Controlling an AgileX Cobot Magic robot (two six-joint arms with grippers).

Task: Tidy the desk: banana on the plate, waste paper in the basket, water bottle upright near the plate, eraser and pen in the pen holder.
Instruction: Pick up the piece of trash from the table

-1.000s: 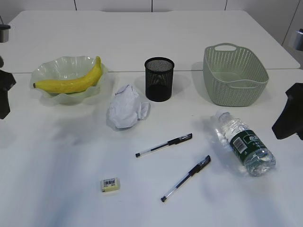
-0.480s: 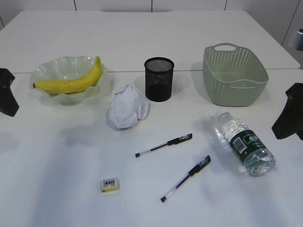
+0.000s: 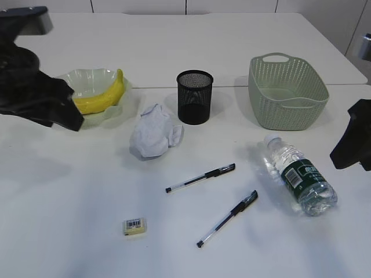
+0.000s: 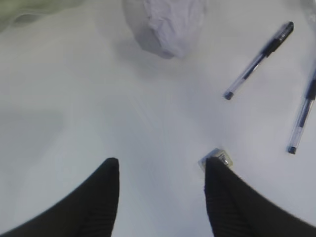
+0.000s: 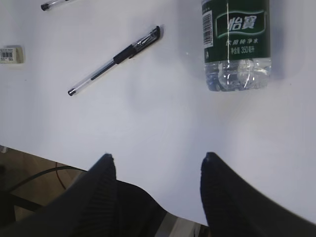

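Note:
A yellow banana [image 3: 103, 96] lies on the pale green plate [image 3: 87, 77]. Crumpled white paper [image 3: 153, 133] lies in front of the black mesh pen holder [image 3: 195, 97]. Two pens [image 3: 202, 178] [image 3: 228, 219] and a small eraser [image 3: 134, 226] lie on the table. The water bottle [image 3: 298, 180] lies on its side. My left gripper [image 3: 71, 119] is open and empty, raised in front of the plate and hiding the banana's left end. In the left wrist view [image 4: 160, 165] it hangs over bare table, with the eraser [image 4: 216, 156] at its right finger and the paper [image 4: 165, 24] ahead. My right gripper [image 5: 158, 163] is open, at the table's edge near the bottle [image 5: 236, 44].
A green woven basket [image 3: 287, 92] stands at the back right, empty. The right arm [image 3: 353, 142] hangs at the right edge of the exterior view. A seam between two tables runs behind the pen holder. The right wrist view shows the floor and cables past the table edge [image 5: 29, 168].
My left arm has swung in from the left edge, up and to the right, and now covers the plate's left side. The right arm and all objects have stayed put.

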